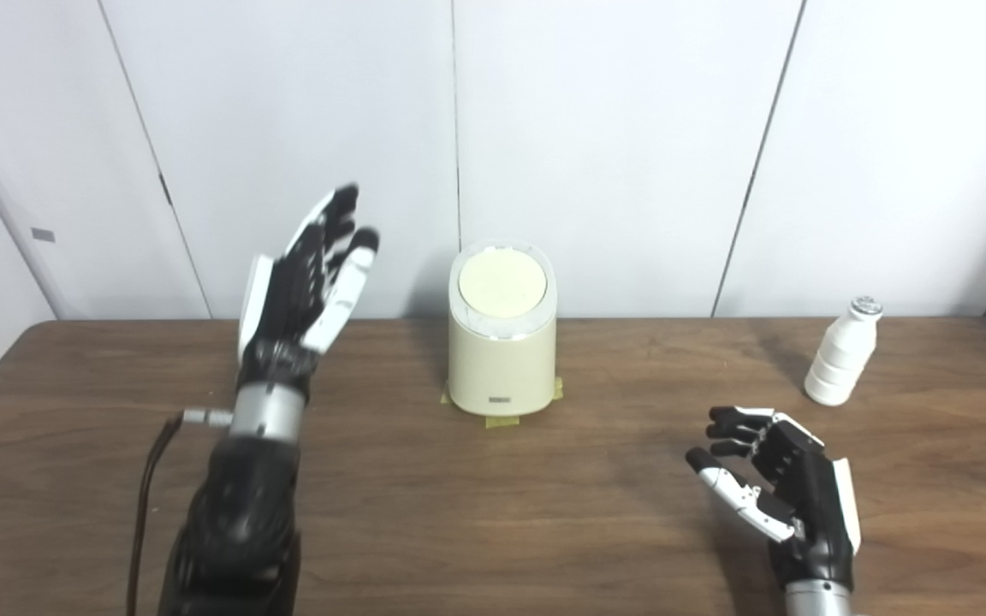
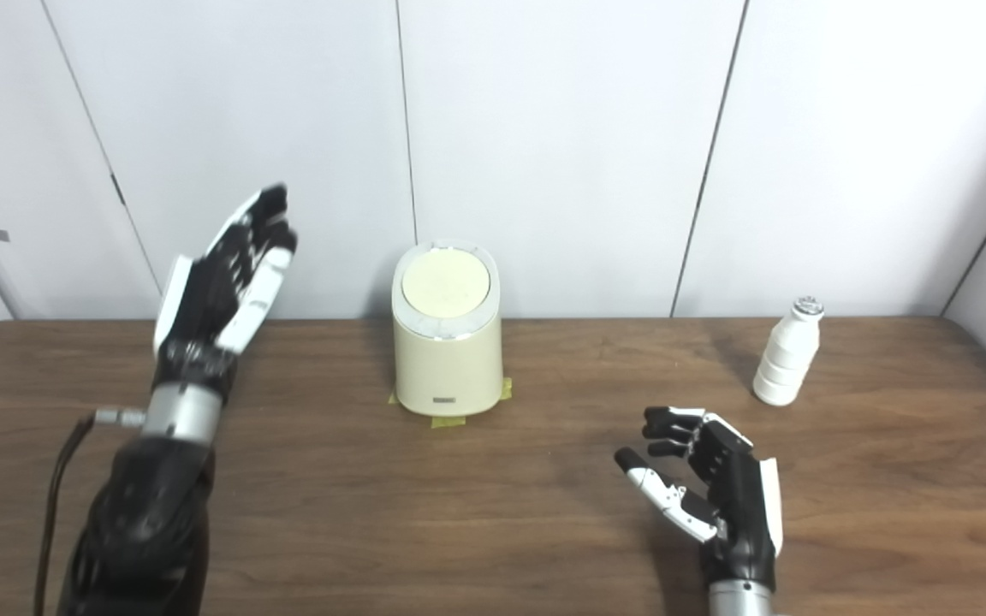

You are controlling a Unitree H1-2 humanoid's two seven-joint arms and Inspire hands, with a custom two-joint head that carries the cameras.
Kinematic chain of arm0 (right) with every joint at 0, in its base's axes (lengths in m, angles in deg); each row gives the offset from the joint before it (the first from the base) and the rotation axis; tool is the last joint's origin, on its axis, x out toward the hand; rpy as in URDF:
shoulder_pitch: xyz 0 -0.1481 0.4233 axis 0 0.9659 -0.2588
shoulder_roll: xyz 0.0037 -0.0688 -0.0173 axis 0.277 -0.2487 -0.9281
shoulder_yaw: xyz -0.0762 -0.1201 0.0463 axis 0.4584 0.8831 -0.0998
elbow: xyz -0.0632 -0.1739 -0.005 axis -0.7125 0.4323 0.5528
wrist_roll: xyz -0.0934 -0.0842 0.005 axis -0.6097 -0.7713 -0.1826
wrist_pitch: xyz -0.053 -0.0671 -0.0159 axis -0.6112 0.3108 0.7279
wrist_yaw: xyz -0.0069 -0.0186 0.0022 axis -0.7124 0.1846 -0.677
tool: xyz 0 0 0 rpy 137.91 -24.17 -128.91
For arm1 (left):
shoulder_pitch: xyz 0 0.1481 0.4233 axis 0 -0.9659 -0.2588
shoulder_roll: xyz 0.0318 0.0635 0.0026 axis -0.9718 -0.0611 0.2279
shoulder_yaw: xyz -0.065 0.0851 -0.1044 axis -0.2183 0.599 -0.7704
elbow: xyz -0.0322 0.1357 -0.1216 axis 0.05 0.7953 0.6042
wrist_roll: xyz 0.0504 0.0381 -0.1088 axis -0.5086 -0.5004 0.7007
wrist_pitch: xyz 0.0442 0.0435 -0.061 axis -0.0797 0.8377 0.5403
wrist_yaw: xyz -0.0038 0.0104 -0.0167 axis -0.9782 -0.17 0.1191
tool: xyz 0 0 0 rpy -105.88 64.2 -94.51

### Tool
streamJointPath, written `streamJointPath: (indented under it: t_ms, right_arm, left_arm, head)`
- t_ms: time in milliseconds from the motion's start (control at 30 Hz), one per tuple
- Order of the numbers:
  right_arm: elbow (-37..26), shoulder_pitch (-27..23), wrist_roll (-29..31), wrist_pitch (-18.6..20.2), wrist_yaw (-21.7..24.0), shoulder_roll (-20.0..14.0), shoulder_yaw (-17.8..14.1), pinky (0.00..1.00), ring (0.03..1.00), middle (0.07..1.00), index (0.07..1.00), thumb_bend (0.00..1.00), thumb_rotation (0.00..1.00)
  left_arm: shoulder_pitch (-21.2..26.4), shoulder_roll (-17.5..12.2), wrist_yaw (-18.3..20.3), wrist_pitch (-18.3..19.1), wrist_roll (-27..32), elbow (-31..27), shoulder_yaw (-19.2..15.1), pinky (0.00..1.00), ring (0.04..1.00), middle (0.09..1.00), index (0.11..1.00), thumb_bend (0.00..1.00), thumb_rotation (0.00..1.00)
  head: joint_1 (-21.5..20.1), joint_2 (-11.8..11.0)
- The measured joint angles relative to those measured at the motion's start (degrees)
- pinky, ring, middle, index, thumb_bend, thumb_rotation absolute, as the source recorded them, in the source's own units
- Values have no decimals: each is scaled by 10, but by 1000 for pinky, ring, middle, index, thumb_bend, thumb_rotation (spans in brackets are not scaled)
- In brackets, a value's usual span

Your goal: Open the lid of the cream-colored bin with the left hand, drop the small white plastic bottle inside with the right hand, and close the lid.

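The cream-colored bin (image 1: 502, 359) stands upright at the back middle of the table, its round lid (image 1: 501, 281) shut flat on top. The small white plastic bottle (image 1: 841, 352) stands upright at the back right, capped. My left hand (image 1: 309, 274) is raised above the table to the left of the bin, open, fingers stretched up and apart, touching nothing. My right hand (image 1: 771, 483) hovers low near the front right, open with fingers loosely curled, empty, well short of the bottle.
The brown wooden table (image 1: 493, 513) runs across the whole view. Yellow tape (image 1: 501, 419) marks the bin's base. A black cable (image 1: 151, 479) hangs from my left wrist. White wall panels stand close behind the table's back edge.
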Motion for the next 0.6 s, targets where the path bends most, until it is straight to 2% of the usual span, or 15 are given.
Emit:
streamJointPath:
  t_ms: [133,200,267,400,533,600]
  right_arm:
    - [1,-1,-1,0,-2,0,0,517,590,617,493,481,140]
    - [3,-2,-1,0,-3,2,0,514,588,616,493,481,139]
    - [6,-4,-1,0,-4,2,0,514,588,617,493,481,140]
    - [8,-6,-4,0,-5,2,0,512,590,619,493,481,140]
    - [8,-6,-9,-1,-7,2,1,510,586,614,493,481,140]
    - [9,-7,-9,-3,-7,2,1,511,586,614,493,481,140]
  left_arm:
    - [64,-15,16,28,-33,37,22,882,958,980,968,616,666]
    - [83,-14,18,35,-36,57,26,890,960,981,981,623,713]
    - [93,-13,21,47,-40,76,34,881,954,976,981,631,726]
    - [103,-8,24,58,-56,126,45,852,941,977,990,643,676]
    - [129,-9,52,60,-102,188,56,870,971,999,1000,722,786]
    - [147,-9,77,60,-132,216,56,865,979,1000,1000,753,798]
  head:
    - [-1,-1]
    - [-1,-2]
    - [-1,-2]
    - [-1,-3]
    - [-1,-3]
    - [-1,-3]
